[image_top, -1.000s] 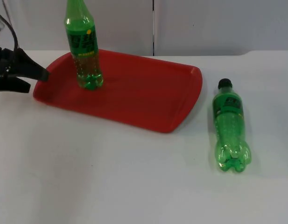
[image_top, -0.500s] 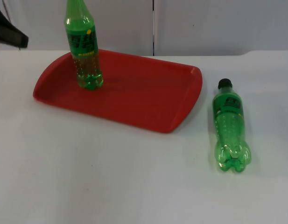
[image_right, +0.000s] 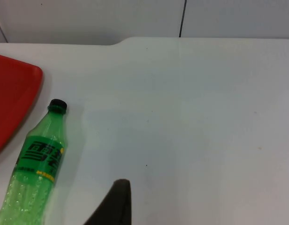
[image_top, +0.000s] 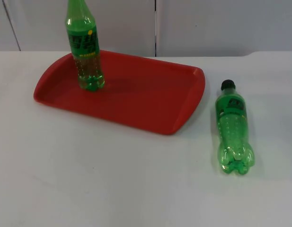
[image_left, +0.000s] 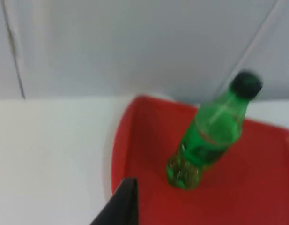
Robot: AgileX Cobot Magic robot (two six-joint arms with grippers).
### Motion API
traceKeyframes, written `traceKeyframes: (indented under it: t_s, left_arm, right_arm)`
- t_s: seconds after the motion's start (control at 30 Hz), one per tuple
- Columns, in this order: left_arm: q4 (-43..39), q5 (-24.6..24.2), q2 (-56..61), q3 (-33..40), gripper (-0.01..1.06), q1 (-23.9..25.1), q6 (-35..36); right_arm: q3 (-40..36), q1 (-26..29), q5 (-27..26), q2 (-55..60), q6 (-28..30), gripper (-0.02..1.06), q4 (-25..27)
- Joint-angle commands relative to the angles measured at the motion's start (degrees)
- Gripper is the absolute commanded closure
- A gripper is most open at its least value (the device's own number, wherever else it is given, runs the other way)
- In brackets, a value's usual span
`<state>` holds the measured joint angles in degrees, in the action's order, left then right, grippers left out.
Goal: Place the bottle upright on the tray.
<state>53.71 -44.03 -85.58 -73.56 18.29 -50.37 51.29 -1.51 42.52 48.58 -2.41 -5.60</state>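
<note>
One green bottle [image_top: 87,49] stands upright on the red tray [image_top: 150,101], near its far left corner, base flat on the tray floor, nothing holding it; the left wrist view has it too [image_left: 207,140], black cap up, though that picture is smeared so take the exact lean with caution. So your first placement looks done. What's left is the second green bottle [image_top: 234,127], lying on its side on the white table [image_top: 112,179] just beside the tray's right edge, not touching it, black cap pointing toward the partition wall [image_top: 221,23] and base toward you. The right wrist view looks onto that lying bottle [image_right: 36,164] with the tray's corner [image_right: 13,98] next to it. Left gripper [image_left: 123,204]: one black fingertip in its own wrist view, hanging back from the tray's left end, off the standing bottle; open or shut, can't tell. Right gripper [image_right: 117,201]: one fingertip over bare table beside the lying bottle, not touching it; jaw state can't tell either, arm looks to be waiting. Judged overall: roughly halfway if both bottles count. You'd want the right arm for the remaining one, grip mid-body, tip it up, set it on free tray floor.
</note>
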Motion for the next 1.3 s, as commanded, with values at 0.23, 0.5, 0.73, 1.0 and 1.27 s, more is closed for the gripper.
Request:
traceKeyframes:
  t_s: [0.23, 0.5, 0.73, 1.0, 1.27]
  left_arm:
    - [-4.1, 6.9, 15.1, 4.4, 0.00, -0.2, 8.9]
    - [-3.8, 12.6, 27.8, 12.8, 0.00, -3.8, 10.0]
    - [-11.4, 16.8, 35.6, 18.7, 0.00, -15.2, 12.7]
    - [-32.9, 16.0, 43.7, 22.8, 0.00, -22.4, 30.2]
    - [-38.3, 15.2, 51.8, 27.5, 0.00, -22.4, 36.1]
  right_arm:
    - [0.1, 0.2, 0.2, -0.2, 0.4, -0.01, -0.3]
    - [0.1, 0.2, 0.2, -0.2, 0.4, -0.01, -0.3]
    - [0.1, 0.2, 0.2, -0.2, 0.4, -0.01, -0.3]
    - [0.1, 0.2, 0.2, -0.2, 0.4, -0.01, -0.3]
    - [0.1, 0.2, 0.1, -0.2, 0.4, -0.01, -0.2]
